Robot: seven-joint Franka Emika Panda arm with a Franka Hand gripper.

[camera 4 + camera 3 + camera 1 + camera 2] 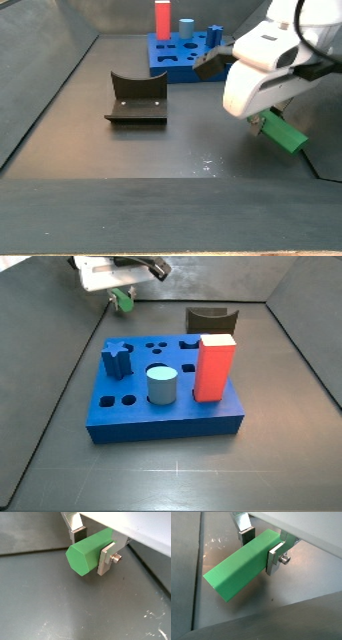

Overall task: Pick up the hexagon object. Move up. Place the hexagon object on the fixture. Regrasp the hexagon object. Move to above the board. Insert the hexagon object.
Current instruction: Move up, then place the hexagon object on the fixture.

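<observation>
- Clamping the hexagon object (238, 569) between its two silver plates, the gripper (263, 548) holds the green bar near one end, so most of its length juts out free beyond the fingers (107, 558); in both wrist views only bare grey floor lies beneath it.
- Judged from that, the pick is done and the bar is being carried clear of the floor, with the long free end left exposed, probably so it can be laid into a rest.
- From the fixture (138, 99), the gripper (267, 122) hangs well apart to one side in a side view, with the green bar (283, 132) slanting down below the white wrist housing; nothing touches the fixture's curved notch yet.
- Beyond the fixture (210, 319) stands the board (167, 396), with the tall red block (215, 368) and pale cylinder (162, 385) already seated in it, so the set-down on the fixture is likely next, to allow a better grip before insertion.
- Which hole suits the bar cannot be told from here.
</observation>
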